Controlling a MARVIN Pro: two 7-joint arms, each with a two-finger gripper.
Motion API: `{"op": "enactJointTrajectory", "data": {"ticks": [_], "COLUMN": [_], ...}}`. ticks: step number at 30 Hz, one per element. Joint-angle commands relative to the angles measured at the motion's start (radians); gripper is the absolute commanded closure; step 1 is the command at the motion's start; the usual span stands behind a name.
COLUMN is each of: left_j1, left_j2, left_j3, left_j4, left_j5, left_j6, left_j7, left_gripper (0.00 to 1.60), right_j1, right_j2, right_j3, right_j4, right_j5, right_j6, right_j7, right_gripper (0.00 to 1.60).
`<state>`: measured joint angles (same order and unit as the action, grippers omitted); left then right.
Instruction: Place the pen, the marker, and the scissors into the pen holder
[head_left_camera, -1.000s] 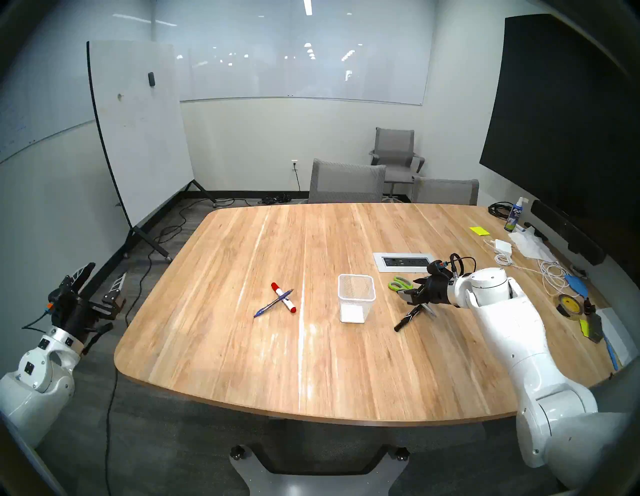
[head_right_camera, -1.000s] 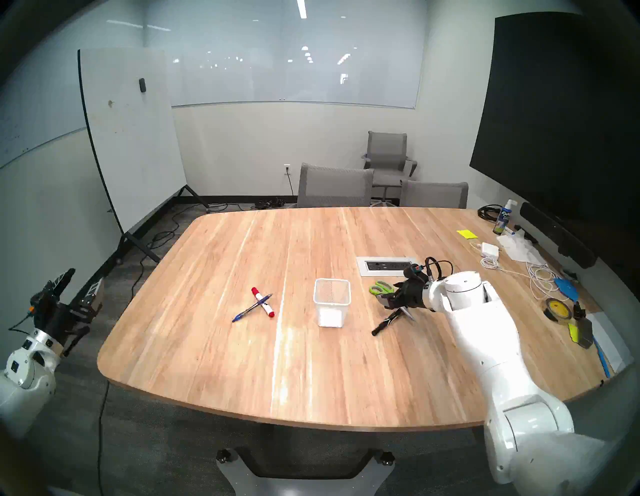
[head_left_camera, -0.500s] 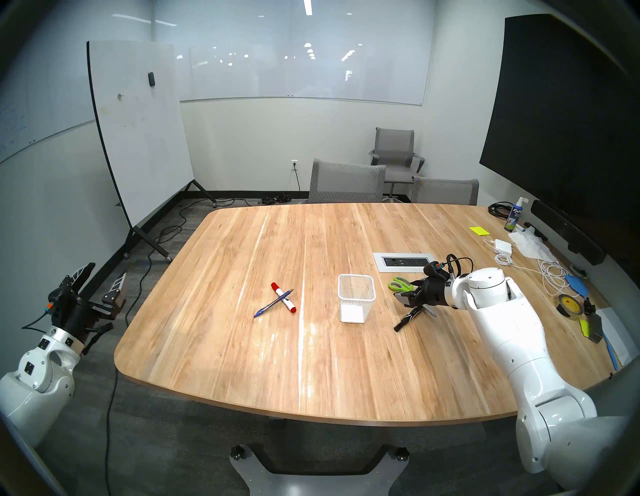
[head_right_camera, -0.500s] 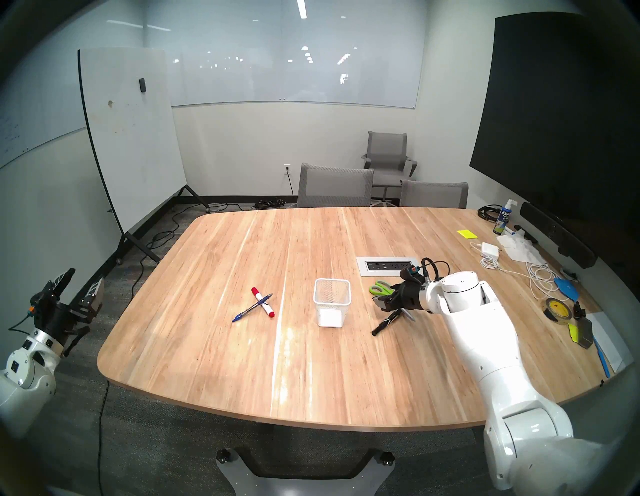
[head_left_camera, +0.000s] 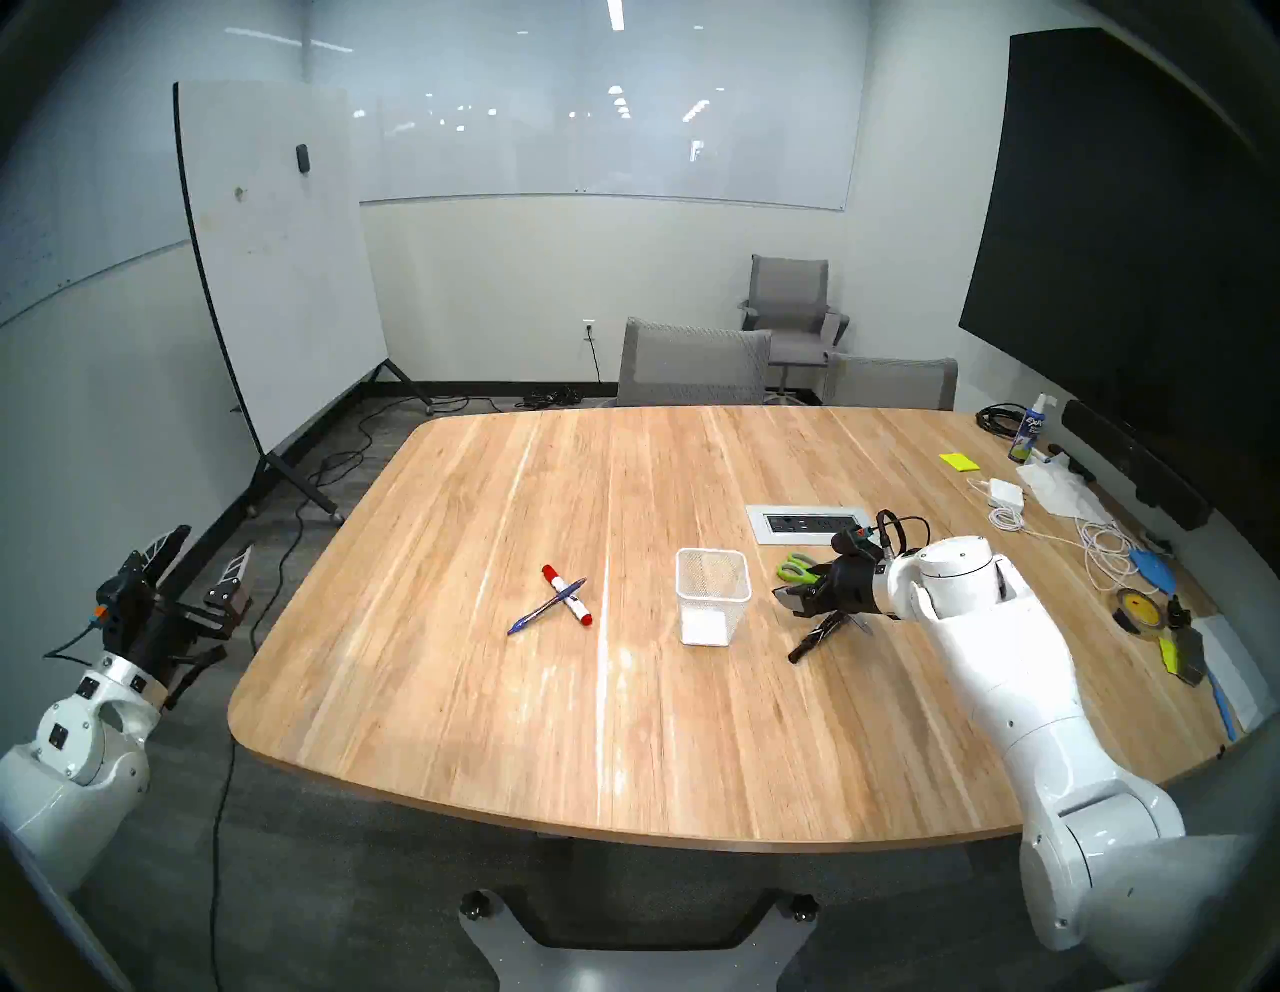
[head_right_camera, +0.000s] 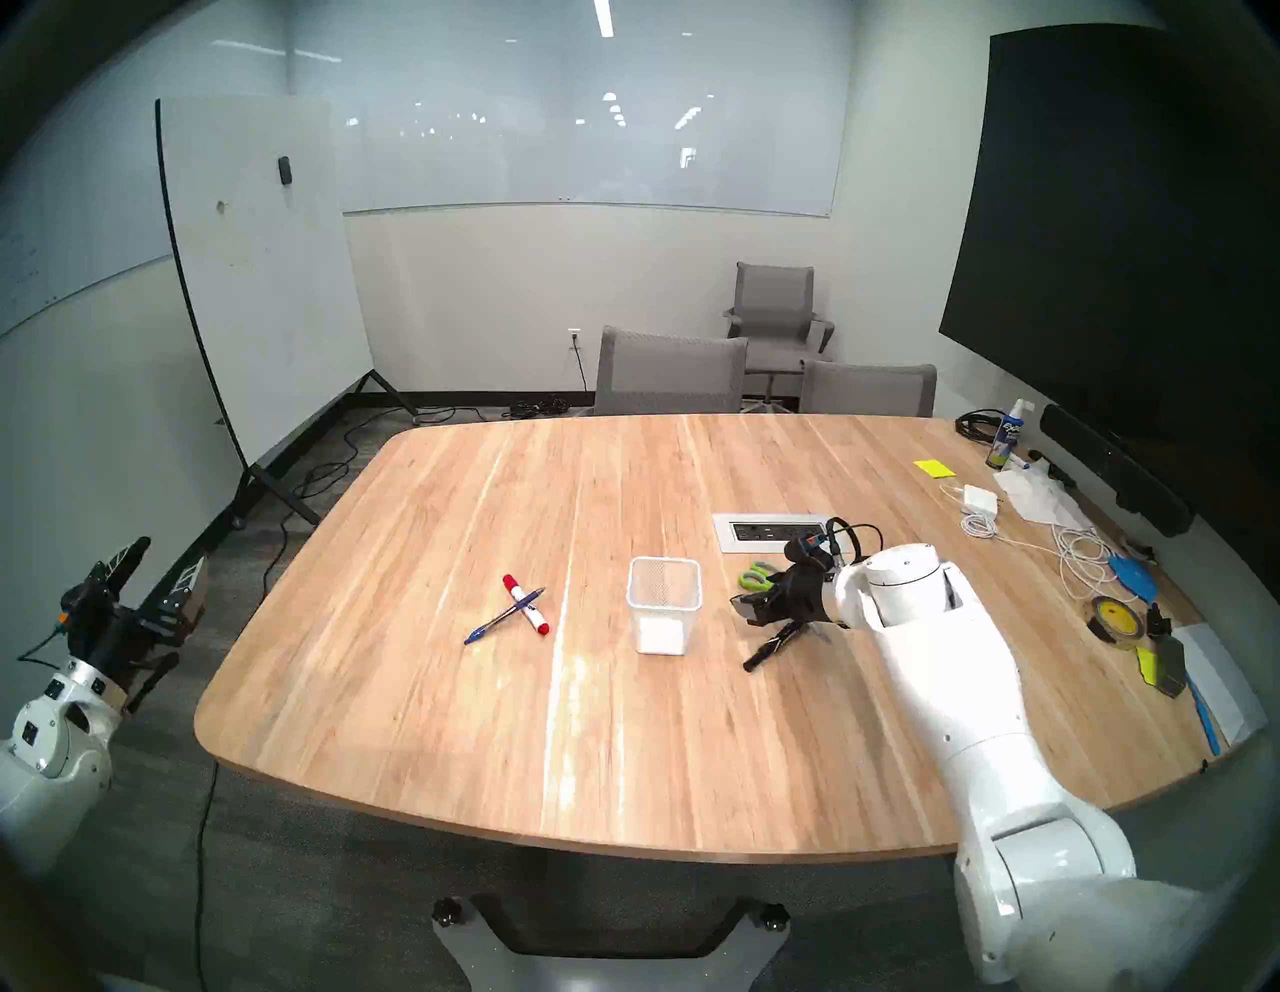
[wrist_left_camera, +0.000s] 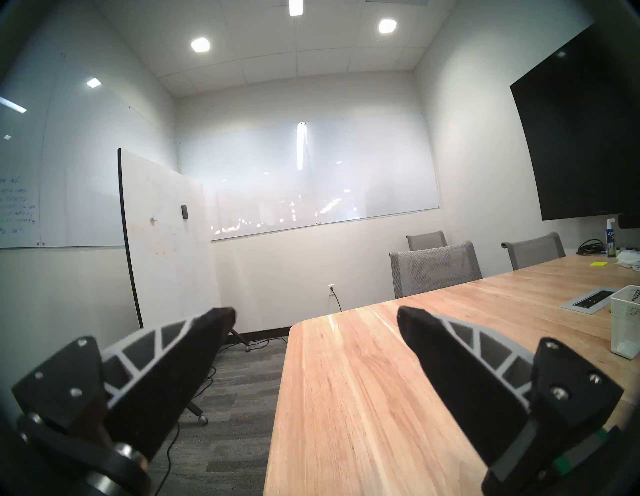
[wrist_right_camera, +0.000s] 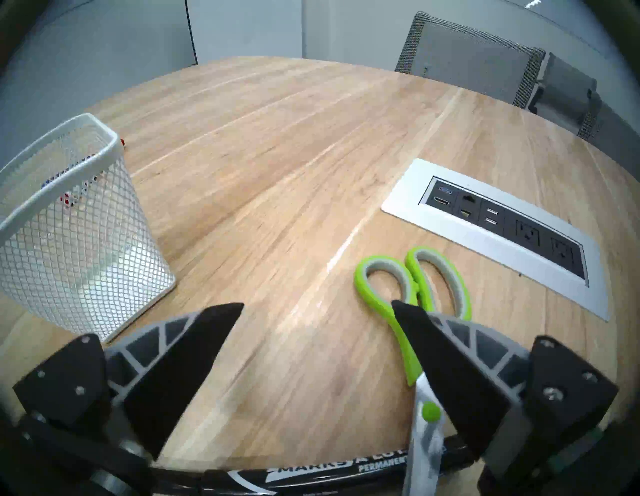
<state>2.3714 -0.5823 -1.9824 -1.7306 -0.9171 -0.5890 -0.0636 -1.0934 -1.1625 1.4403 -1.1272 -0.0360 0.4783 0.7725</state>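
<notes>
**Right gripper hanging wide open over the scissors and black marker**

The right gripper (head_left_camera: 796, 597) is hovering right of centre in the head view, fingers spread wide and gripping nothing. In the wrist view, the lime-green-handled scissors with silver blades (wrist_right_camera: 412, 304) are lying flat on the light wooden table (head_left_camera: 623, 727), blades crossing over the thick black marker (wrist_right_camera: 311, 476) along the bottom edge. The white wire-mesh pen holder (head_left_camera: 713, 606) is standing upright just left of the gripper, nothing inside it. Further left, the slim blue pen (head_left_camera: 547, 606) is lying crossed over the white marker with red ends (head_left_camera: 568, 594). At far left, the left gripper (head_left_camera: 204, 558) is sitting off the table, fingers apart and empty.
</notes>
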Motion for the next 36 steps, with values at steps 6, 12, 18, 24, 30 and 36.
{"op": "enactJointTrajectory", "data": {"ticks": [6,12,18,24,30,36], "left_j1": [0.003,0.003,0.002,0.002,0.002,0.002], "left_j2": [-0.001,-0.001,-0.001,-0.001,-0.001,-0.001], "left_j3": [-0.014,-0.014,-0.014,-0.014,-0.014,-0.014], "left_j4": [-0.005,-0.005,-0.005,-0.005,-0.005,-0.004], "left_j5": [-0.001,-0.001,-0.001,-0.001,-0.001,-0.001], "left_j6": [-0.001,-0.001,-0.001,-0.001,-0.001,-0.002], "left_j7": [0.0,0.0,0.0,0.0,0.0,0.0], "left_gripper": [0.0,0.0,0.0,0.0,0.0,0.0], "right_j1": [0.022,0.031,0.038,0.044,0.046,0.078], "right_j2": [-0.021,-0.029,-0.037,-0.043,-0.047,-0.04], "right_j3": [0.001,0.004,0.005,0.004,0.004,-0.016], "right_j4": [0.002,0.025,0.045,0.051,0.047,0.069], "right_j5": [0.007,0.011,0.014,0.013,0.011,-0.009], "right_j6": [-0.007,-0.014,-0.022,-0.026,-0.023,-0.014], "right_j7": [-0.007,-0.011,-0.015,-0.013,-0.014,-0.006], "right_gripper": [0.03,0.03,0.01,0.02,0.01,0.0]}}
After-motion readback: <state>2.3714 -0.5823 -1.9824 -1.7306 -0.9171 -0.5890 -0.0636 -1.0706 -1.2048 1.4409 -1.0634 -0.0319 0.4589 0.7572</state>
